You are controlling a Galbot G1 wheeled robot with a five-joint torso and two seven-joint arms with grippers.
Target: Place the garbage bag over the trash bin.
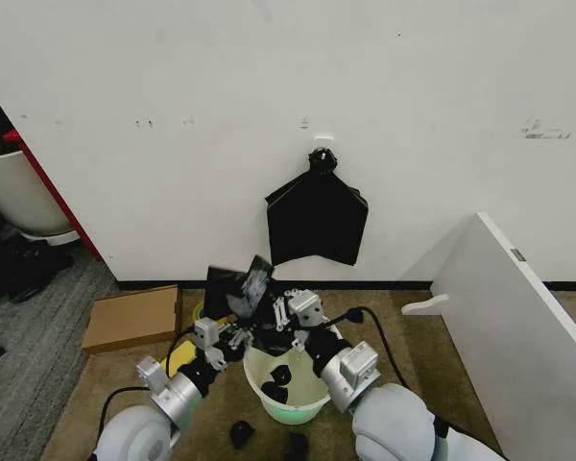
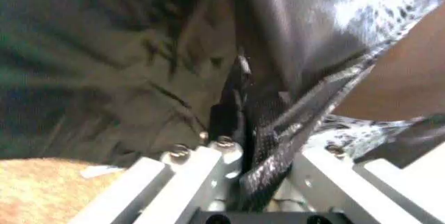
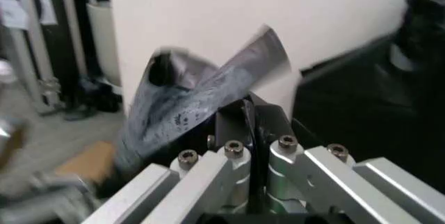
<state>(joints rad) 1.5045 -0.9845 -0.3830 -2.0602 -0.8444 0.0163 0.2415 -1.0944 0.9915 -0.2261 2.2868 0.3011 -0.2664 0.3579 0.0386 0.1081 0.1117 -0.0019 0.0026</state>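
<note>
with both the left gripper [image 1: 232,338] and right gripper [image 1: 286,317] clamped on the garbage bag [image 1: 242,286] above the trash bin [image 1: 290,407], we judged they should spread its mouth apart before lowering.

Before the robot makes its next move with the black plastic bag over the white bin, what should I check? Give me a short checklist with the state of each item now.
1. Left gripper shut on the glossy black plastic garbage bag: ok.
2. Right gripper shut on the bag: ok.
3. Bag held above the round white plastic trash bin: ok.
4. Bag mouth opened wide enough for the rim: not ok.
5. Bin free of objects: not ok, small black scraps lie inside.
6. Bin upright on the carpet: ok.
</note>
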